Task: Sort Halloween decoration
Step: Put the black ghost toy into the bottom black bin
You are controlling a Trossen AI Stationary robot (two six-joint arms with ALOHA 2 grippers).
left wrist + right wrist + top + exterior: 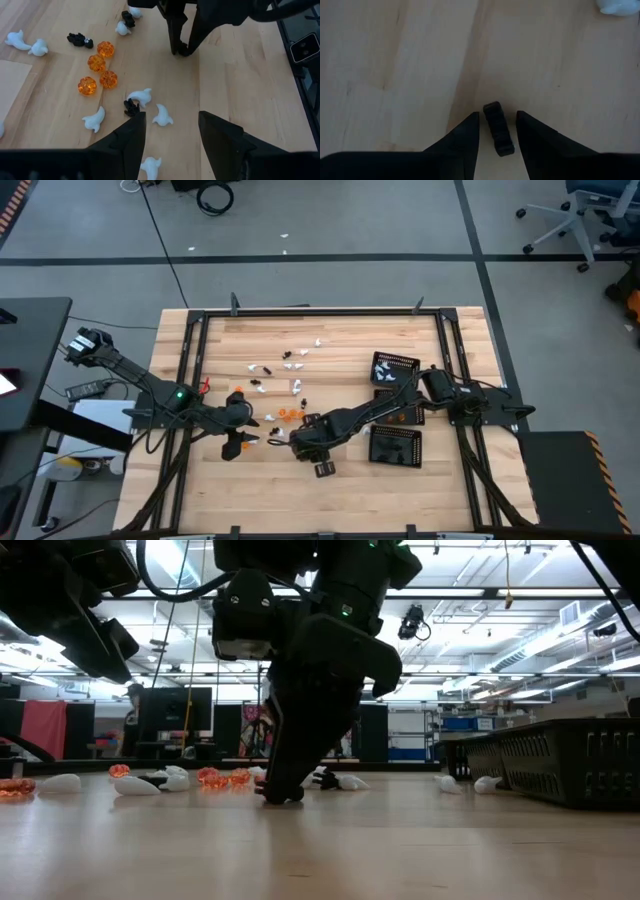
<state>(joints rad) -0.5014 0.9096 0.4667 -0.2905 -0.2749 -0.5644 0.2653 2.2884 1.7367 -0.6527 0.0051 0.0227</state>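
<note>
Most trinkets [288, 376] are left unsorted mid-table; few are seen in the mesh trays [394, 367]. A black trinket [498, 129] is straddled by the unclenched right claw [497, 131]; the left claw [170, 132] is held released

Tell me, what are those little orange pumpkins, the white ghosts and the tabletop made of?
The orange pumpkins look like clear, glossy plastic: light glows through them. The white ghosts seem opaque, smooth plastic with a soft sheen. The tabletop looks like pale wood planks, with visible grain and seams.
</note>
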